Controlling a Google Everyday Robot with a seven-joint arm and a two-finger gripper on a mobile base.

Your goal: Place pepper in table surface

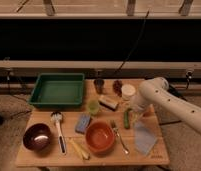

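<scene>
The pepper (127,118) is small, slim and dark green. It lies on the light-brown wooden table surface (70,116), right of centre, between the fork (119,136) and a blue-grey cloth (144,138). My white arm comes in from the right and bends down over the table's right side. The gripper (135,116) hangs at its end just right of the pepper, above the tabletop. I cannot tell whether it touches the pepper.
A green tray (56,90) stands at the back left. A pale green cup (94,106), dark cup (99,85), tan block (109,102), white container (128,91), orange bowl (100,137), dark red bowl (36,136), dish brush and blue sponge (83,122) crowd the table.
</scene>
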